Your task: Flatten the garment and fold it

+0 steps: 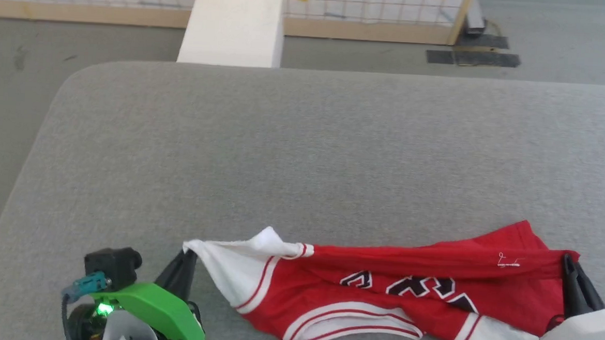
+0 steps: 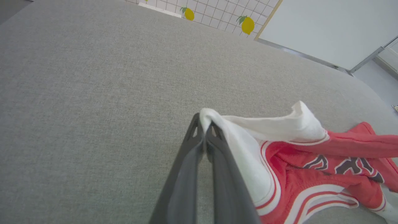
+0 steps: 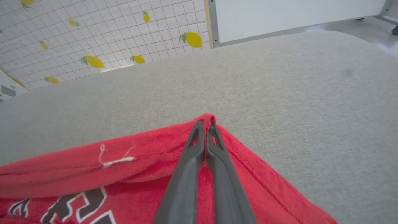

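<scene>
Along the head view's lower edge, the garment [image 1: 379,293] is held stretched over the grey table [image 1: 303,149]. Its white sleeve is pinched by the left gripper [image 2: 203,123], its red corner by the right gripper [image 3: 205,124]. A white block [image 1: 232,29] is noted upper centre; a lemon-printed wall [image 3: 93,37] is disclosed in the wrist views.

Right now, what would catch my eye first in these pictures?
The bright red garment with white sleeves is held stretched over the near part of the grey table. The left tool is shut on a white sleeve tip, the right tool on a red corner at the other end.
</scene>
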